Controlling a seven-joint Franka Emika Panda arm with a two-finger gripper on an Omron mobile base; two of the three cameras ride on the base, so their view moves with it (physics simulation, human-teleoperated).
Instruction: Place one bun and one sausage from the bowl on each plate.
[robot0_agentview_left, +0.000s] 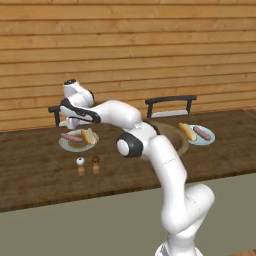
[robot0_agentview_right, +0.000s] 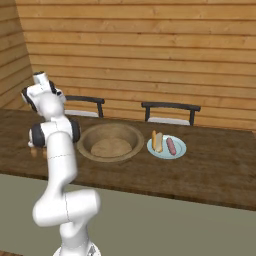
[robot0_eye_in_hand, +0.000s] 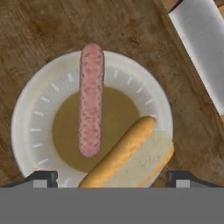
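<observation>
Wooden plank walls back a long dark wooden table (robot0_agentview_left: 30, 165), and your arm reaches out over its left end. In the hand view, you are looking straight down on a pale plate (robot0_eye_in_hand: 30, 113) with a tan centre. A pink sausage (robot0_eye_in_hand: 91, 98) lies lengthwise across the middle of it, and a split bun (robot0_eye_in_hand: 131, 155) rests beside the sausage, angled toward the plate's lower rim. The two dark fingertips (robot0_eye_in_hand: 41, 178) stand far apart at the bottom corners of that view, either side of the bun's near end and clear of it — so the jaws (robot0_eye_in_hand: 111, 179) are released and hold nothing.

From the left base view, this same plate (robot0_agentview_left: 67, 145) sits just below the hand, with sausage (robot0_agentview_left: 71, 137) and bun (robot0_agentview_left: 88, 135) on it. Two small round things, one white (robot0_agentview_left: 80, 160) and one brown (robot0_agentview_left: 95, 159), stand side by side on the table just in front of the plate.

The bowl (robot0_agentview_right: 87, 145) — wide, tan, thick-rimmed — sits mid-table in the right base view, just beside the arm. To its right lies a light blue plate (robot0_agentview_right: 179, 150) carrying a bun (robot0_agentview_right: 158, 141) and a sausage (robot0_agentview_right: 171, 145) side by side. Two dark chair backs (robot0_agentview_right: 170, 106) stand behind the table against the wall.
</observation>
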